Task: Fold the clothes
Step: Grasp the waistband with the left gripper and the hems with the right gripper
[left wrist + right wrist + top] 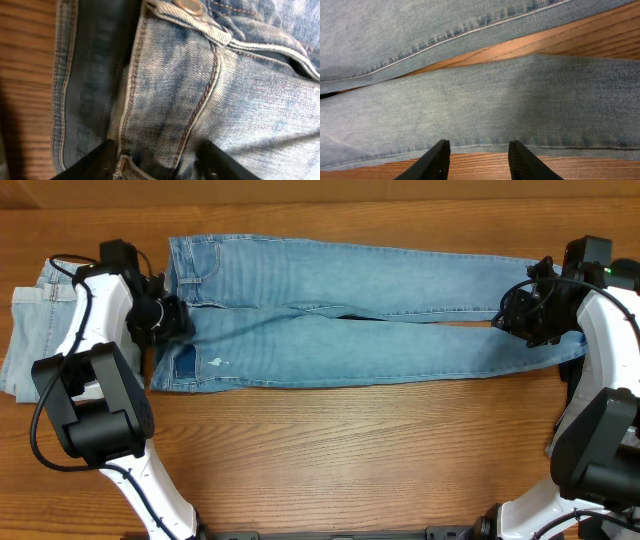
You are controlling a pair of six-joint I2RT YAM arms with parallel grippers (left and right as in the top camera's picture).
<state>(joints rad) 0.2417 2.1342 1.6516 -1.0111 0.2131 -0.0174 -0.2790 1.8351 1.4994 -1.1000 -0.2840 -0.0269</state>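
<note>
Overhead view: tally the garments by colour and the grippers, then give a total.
Blue jeans, spread flat: 1
Paler denim garment, at the table's left end: 1
Grippers: 2, left gripper and right gripper
Total: 4

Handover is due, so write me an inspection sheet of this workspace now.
Surface: wooden table, brown grain.
Job's things: blue jeans laid flat, legs toward the right arm; paler denim garment at the left edge.
Clutter: black and pale items under the right arm, at the right edge.
Grippers: left end effector open over the waistband; right end effector open at a leg's edge.
Cables: black cable looped by the left arm.
Surroundings: nothing seen.
</note>
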